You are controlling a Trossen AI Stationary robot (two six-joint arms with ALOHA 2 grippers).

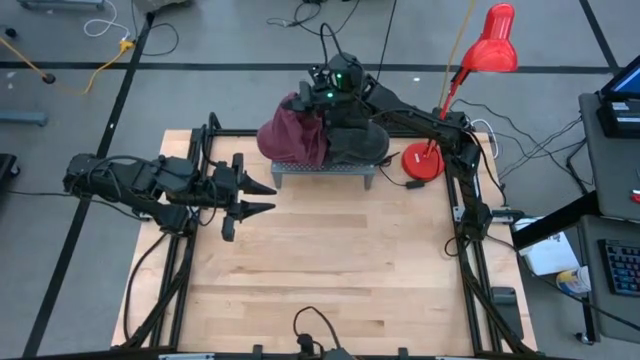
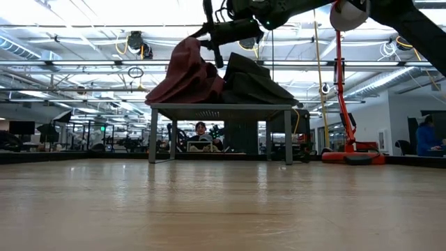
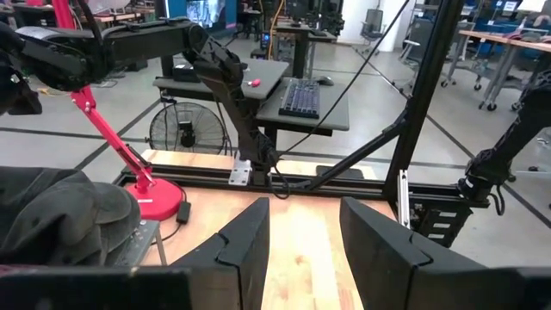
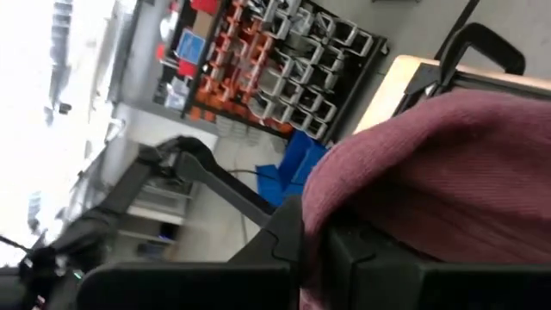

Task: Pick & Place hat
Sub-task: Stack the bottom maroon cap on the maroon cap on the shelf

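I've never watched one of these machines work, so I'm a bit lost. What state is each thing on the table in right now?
Maroon hat: on the small metal stand, pinched and pulled up at its top.
Dark hat: resting on the same stand, beside the maroon one.
Right hand: shut on the maroon hat.
Left hand: open, holding nothing, out over the table.
Red lamp: upright beside the stand.

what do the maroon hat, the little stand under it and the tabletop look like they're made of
Maroon hat: soft knit fabric, matte; a fine fuzzy weave shows in the right wrist view, and it drapes in folds.
Stand: probably metal, grey and matte, with thin straight legs.
Tabletop: light wood, smooth, with plank seams and grain.
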